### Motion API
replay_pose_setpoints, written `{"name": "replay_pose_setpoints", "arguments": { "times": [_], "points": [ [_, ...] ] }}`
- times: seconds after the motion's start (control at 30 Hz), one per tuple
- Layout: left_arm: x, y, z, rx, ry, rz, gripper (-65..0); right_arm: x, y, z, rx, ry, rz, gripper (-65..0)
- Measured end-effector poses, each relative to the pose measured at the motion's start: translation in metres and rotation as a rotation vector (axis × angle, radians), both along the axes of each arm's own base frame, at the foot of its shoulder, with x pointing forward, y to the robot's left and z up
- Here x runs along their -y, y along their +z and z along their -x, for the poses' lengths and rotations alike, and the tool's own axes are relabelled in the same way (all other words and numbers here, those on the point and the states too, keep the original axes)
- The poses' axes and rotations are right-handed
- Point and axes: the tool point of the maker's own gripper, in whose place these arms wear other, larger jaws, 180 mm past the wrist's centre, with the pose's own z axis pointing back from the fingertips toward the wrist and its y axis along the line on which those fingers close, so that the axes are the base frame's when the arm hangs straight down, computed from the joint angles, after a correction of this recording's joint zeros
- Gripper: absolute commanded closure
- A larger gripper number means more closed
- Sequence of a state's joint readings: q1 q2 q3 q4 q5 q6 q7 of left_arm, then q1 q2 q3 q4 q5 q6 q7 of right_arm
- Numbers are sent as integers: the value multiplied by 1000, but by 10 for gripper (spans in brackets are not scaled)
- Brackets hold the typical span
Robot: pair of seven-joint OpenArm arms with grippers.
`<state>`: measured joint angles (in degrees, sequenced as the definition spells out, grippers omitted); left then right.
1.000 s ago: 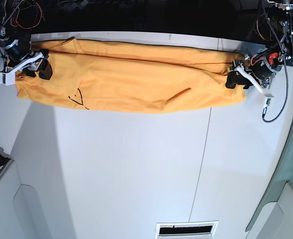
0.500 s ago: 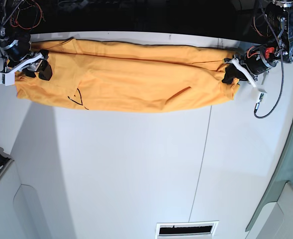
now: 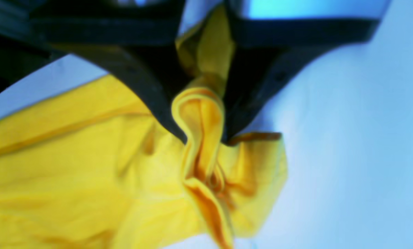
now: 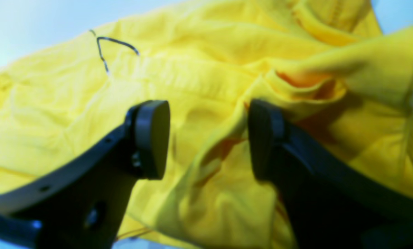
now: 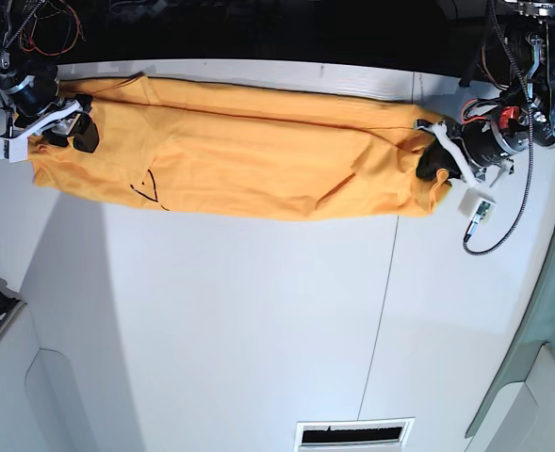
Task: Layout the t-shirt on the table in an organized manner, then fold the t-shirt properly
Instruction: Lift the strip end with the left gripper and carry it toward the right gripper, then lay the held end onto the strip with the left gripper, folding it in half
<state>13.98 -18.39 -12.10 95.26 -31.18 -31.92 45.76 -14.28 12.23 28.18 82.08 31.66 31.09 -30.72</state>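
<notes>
On matte white table | soft orange t-shirt (long, creased) | left gripper pinching bunched hem | right gripper wide

The t-shirt is plain orange-yellow (with a thin dark line mark), the table is matte white, the fingers are black.

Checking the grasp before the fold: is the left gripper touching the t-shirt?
Touching. The left wrist view shows the left gripper pinching a bunched fold of the t-shirt.
</notes>
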Motion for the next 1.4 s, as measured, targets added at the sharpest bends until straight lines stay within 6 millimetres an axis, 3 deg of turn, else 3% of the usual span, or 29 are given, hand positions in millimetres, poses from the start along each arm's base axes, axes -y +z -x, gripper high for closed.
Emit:
{"name": "replay_pose_setpoints", "arguments": {
  "times": [0.1,0.3,0.4,0.6,0.83,1.0,1.1,1.17,1.33,1.4],
  "points": [
    [34,3,1,12,-83,18,0,0,0,0,1,0,0,-356],
    [121,-8,17,26,-264,52,0,0,0,0,1,0,1,-356],
    [136,-8,6,45,-252,4,0,0,0,0,0,0,1,-356],
    [179,10,-13,115,-279,38,0,0,0,0,-1,1,1,-356],
    [208,30,-31,161,-274,87,0,1,0,0,-4,2,4,-356],
    [255,28,-15,141,-349,146,0,1,-1,1,-7,3,3,-356],
    [270,18,-14,124,-350,150,0,1,-1,1,-7,3,3,-356],
    [270,11,-27,115,-302,125,-67,1,-1,1,-7,3,3,-356],
    [288,12,-53,121,-286,141,-317,0,0,0,-4,2,-2,-356],
    [304,11,-46,104,-330,174,-333,-1,2,0,-1,-3,-30,-356]
  ]
}}
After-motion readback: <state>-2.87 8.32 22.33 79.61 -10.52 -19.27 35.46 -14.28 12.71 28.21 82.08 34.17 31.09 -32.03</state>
